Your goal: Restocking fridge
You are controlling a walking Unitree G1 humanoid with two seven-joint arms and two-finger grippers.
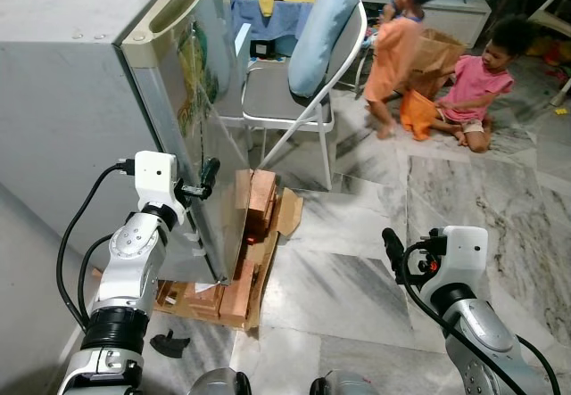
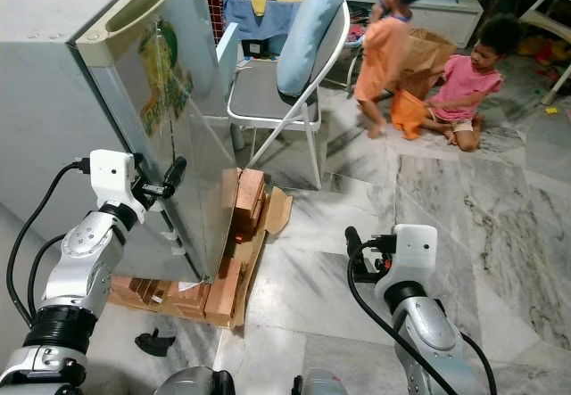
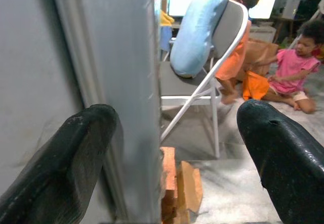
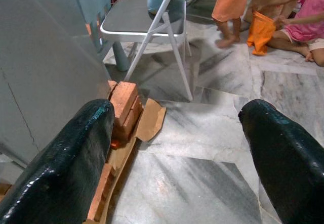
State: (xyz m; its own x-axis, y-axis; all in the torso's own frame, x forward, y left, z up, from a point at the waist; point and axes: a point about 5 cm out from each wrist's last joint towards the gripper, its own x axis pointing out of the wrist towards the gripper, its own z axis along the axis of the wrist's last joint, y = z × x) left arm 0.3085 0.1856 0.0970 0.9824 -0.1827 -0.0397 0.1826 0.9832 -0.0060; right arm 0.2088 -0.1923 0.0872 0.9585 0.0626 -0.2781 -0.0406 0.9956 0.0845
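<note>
The fridge point(image 1: 80, 119) stands at the robot's left, a grey cabinet with a pale green strip along the top of its door point(image 2: 183, 154) and a faded picture on the door face. The door looks shut or nearly so; its free edge faces the robot. The left claw point(image 1: 203, 181) is raised to that edge, and in the left wrist view its fingers point(image 3: 66, 158) are spread wide, one on each side of the door's edge, with no clear contact. The right claw point(image 2: 352, 245) hangs low over the marble floor point(image 1: 357, 234), away from the fridge, its fingers point(image 4: 76, 158) also wide apart and holding nothing.

At the foot of the fridge, bricks point(image 1: 259, 201) are stacked on flattened cardboard point(image 1: 287, 212), just beside the door's lower corner. Behind the fridge stands a folding chair point(image 1: 294, 101) with a blue cushion point(image 1: 326, 25) leaning on its back. Further from the fridge, two children point(image 1: 437, 56) are on the floor beside a brown paper bag point(image 1: 433, 56).
</note>
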